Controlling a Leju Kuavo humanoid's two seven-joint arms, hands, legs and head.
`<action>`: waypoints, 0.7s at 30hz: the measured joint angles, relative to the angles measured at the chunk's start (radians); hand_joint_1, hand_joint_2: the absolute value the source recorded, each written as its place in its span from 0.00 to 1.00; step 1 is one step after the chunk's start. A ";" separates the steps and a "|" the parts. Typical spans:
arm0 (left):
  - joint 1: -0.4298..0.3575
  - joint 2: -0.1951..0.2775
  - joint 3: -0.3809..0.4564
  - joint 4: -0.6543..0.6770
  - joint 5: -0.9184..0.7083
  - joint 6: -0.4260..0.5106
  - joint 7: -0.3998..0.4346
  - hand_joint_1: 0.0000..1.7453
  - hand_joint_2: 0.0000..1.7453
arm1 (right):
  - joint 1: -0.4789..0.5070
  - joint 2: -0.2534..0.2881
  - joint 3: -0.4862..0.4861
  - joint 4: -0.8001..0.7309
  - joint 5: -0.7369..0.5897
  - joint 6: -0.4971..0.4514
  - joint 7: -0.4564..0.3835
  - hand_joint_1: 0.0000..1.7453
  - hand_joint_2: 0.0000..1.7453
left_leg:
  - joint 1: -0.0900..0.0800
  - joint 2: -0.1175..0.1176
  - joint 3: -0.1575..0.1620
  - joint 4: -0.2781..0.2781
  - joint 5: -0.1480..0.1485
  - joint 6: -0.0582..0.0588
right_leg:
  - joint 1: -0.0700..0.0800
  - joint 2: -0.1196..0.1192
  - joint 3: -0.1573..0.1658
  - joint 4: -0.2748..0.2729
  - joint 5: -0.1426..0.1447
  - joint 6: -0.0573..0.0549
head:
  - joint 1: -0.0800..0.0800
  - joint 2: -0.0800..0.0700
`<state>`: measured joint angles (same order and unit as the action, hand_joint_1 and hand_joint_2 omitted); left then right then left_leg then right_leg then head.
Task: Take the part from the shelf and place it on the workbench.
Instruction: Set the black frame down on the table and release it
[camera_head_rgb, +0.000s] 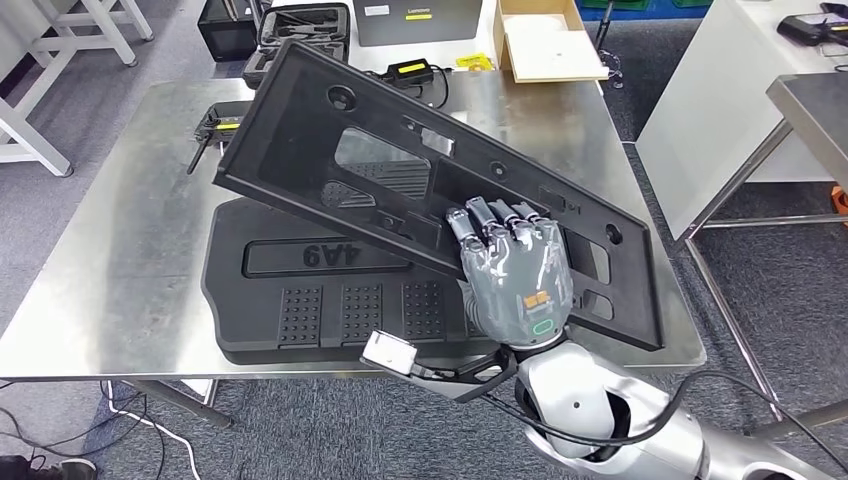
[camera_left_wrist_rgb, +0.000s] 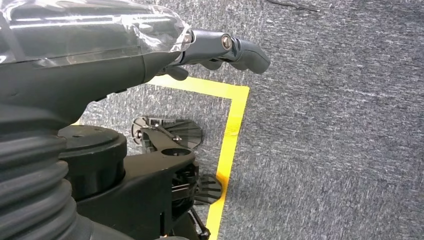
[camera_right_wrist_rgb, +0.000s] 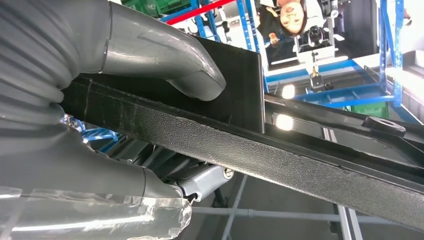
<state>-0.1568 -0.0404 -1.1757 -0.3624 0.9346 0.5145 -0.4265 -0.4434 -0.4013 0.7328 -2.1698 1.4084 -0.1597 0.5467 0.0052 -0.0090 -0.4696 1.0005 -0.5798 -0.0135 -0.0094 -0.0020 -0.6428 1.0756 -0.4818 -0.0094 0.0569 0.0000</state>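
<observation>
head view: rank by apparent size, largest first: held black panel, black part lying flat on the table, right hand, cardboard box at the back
1. held black panel
2. black part lying flat, partly covered by the panel, so 1 versus 2 is unsure
3. right hand, near the camera
4. cardboard box, far and cropped; clearly smaller than 3

So the right arm (camera_head_rgb: 600, 415) comes up from the lower right, silver forearm bent in toward the middle, with a small grey box and a cable hanging off the wrist. The right hand (camera_head_rgb: 515, 275) is back-side up, wrapped in clear plastic, dark fingers (camera_head_rgb: 490, 220) laid flat over the top of the part (camera_head_rgb: 400, 170). From the right wrist cam you can see the thick grey thumb (camera_right_wrist_rgb: 170, 60) pressed on one face of the panel edge and the fingers on the other, so it's properly clamped. The left hand (camera_left_wrist_rgb: 220, 50) just hangs down toward the floor, fingers held out open, holding nothing.
</observation>
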 joint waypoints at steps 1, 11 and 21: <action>0.000 0.000 0.000 -0.001 -0.002 0.000 0.000 0.00 1.00 | -0.002 0.000 0.000 0.000 0.000 0.000 0.000 1.00 1.00 | 0.000 0.000 0.001 0.000 0.000 0.000 | 0.000 0.000 0.001 -0.001 0.000 0.000 | 0.000 0.000; 0.000 0.000 0.000 -0.007 -0.002 0.000 0.000 0.00 1.00 | -0.022 0.000 0.000 0.000 -0.001 0.004 0.000 1.00 1.00 | 0.000 0.000 0.005 0.000 0.001 -0.001 | 0.000 0.000 0.009 -0.008 0.002 0.002 | 0.000 0.000; 0.000 0.000 0.000 -0.007 -0.004 -0.009 0.000 0.00 1.00 | -0.036 0.001 0.000 0.004 -0.002 0.008 -0.001 1.00 1.00 | 0.000 0.000 0.005 0.000 0.001 -0.001 | 0.000 0.000 0.012 -0.012 0.003 0.003 | 0.000 0.000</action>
<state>-0.1570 -0.0404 -1.1756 -0.3696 0.9311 0.5055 -0.4265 -0.4797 -0.3999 0.7328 -2.1659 1.4065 -0.1518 0.5459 0.0052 -0.0092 -0.4647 1.0001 -0.5790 -0.0147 -0.0093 -0.0021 -0.6312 1.0640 -0.4788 -0.0064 0.0571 0.0000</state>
